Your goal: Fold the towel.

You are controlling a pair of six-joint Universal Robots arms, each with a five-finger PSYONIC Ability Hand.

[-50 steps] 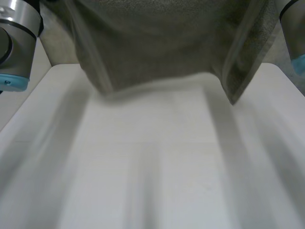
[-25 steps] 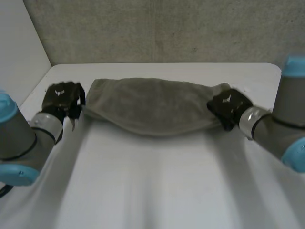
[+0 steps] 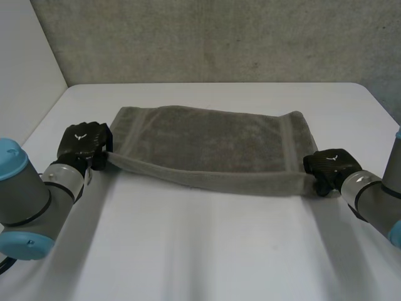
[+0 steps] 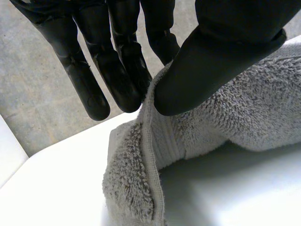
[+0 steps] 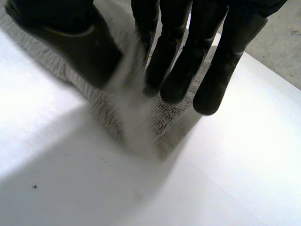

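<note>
White counter (image 3: 200,251) against a grey wall (image 3: 219,37), grey towel (image 3: 207,144) spread across its far half, near edge taut between left hand (image 3: 81,143) pinching one corner and right hand (image 3: 327,168) pinching the other, the right's grip harder to make out.

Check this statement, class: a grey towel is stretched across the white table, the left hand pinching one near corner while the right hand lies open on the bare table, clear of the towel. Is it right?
Not quite. The right hand is not clear of the towel: it pinches the other near corner between thumb and fingers, as the right wrist view shows. The rest stands.
</note>
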